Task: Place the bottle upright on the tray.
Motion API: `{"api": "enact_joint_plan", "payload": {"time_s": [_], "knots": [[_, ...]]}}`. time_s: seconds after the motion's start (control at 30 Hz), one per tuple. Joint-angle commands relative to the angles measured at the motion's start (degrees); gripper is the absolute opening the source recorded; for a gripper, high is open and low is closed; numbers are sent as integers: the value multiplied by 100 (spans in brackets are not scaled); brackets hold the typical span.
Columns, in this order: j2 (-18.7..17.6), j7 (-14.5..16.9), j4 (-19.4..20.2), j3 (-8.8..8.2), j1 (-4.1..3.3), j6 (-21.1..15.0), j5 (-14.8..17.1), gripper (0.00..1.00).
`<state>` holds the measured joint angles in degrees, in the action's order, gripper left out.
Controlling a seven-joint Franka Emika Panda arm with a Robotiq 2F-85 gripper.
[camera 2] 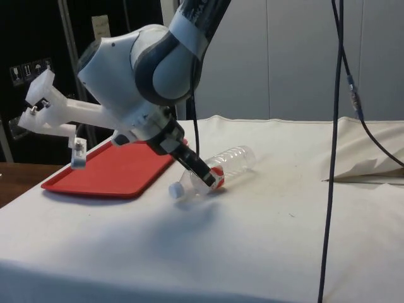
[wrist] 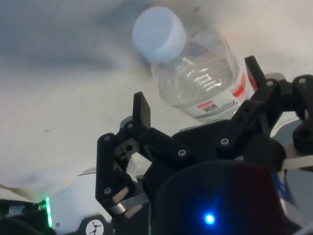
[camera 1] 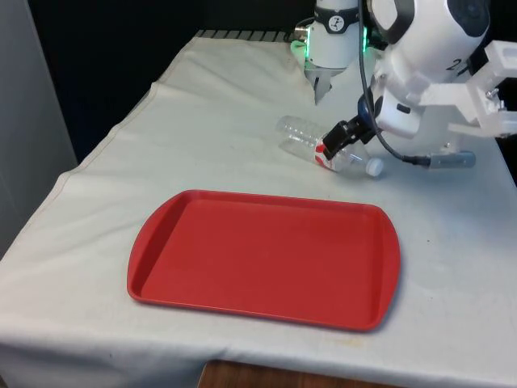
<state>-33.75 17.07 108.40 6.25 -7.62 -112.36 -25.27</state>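
Bottle (camera 1: 323, 145) lies flat on desk (camera 1: 97, 210), upper right of frame; fingers (wrist: 142, 108) spread apart around its labelled shoulder. Risk: round plastic rolls away or tilts before reaching tray (camera 1: 266, 259).

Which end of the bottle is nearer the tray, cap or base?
The white cap end; the bottle lies on its side, its base pointing away from the red tray.

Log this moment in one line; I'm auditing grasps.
gripper: open, straddling label | clear plastic bottle with white cap: lying on white cloth, ungrasped | red plastic tray: empty
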Motion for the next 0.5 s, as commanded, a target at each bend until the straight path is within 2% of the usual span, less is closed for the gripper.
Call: {"api": "enact_joint_plan", "payload": {"time_s": [0.0, 0.2, 0.23, 0.27, 0.4, 0.43, 0.47], "knots": [[-63, 17, -52, -11, -17, 29, -57, 100], [-206, 86, -143, -11, -23, 40, -212, 100], [-172, 69, -103, 0, 0, 0, -189, 100], [-223, 92, -149, -11, -23, 46, -241, 100], [-281, 138, -183, -11, -29, 57, -344, 100], [-252, 120, -149, 0, -6, 11, -321, 100], [-286, 143, -183, -6, -29, 57, -367, 100]]}}
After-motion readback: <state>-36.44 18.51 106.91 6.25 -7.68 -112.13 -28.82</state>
